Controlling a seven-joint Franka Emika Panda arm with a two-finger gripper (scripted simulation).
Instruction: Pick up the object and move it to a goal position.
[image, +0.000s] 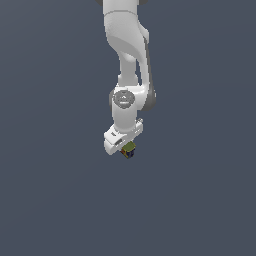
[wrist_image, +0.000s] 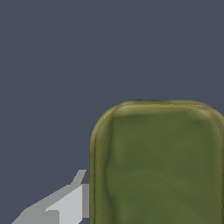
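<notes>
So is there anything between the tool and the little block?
Nothing. In the wrist view the block sits right against a finger of the tool, with no gap showing.

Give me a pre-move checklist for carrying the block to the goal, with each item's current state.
1. Block sits at the gripper: ok; it shows just under the white hand in the exterior view.
2. Block seated close in the grip: ok; its olive face fills much of the wrist view beside one finger.
3. Both fingers pressing on it: cannot tell; only one finger shows.
4. Block lifted clear of the surface: cannot tell; the plain background gives no shadow or edge.
5. Goal position marked: not ok; no marker shows in either view.
</notes>
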